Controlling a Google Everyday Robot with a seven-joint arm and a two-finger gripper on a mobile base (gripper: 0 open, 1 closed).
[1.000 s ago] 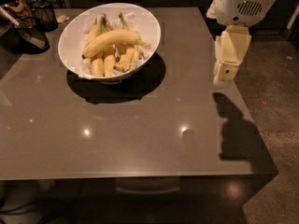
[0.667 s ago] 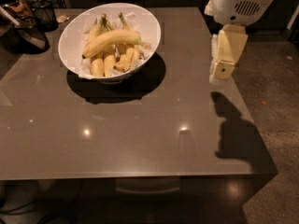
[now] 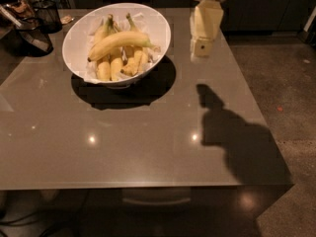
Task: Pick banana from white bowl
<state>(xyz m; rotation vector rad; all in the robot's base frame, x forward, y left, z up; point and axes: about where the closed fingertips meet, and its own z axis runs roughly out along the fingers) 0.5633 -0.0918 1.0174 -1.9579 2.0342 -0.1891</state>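
The white bowl stands at the back left of the grey table. The banana, long and curved, lies across the top of a bunch of shorter yellow bananas inside the bowl. My gripper hangs above the table to the right of the bowl, apart from it, pointing down, with nothing seen in it.
The glossy grey table fills the view; its right edge runs close below the gripper. Dark containers and a wire basket stand at the back left corner. Speckled floor lies to the right.
My gripper has moved left, toward the bowl, and its shadow on the table has moved left with it. The bowl and bananas have not moved on the table.
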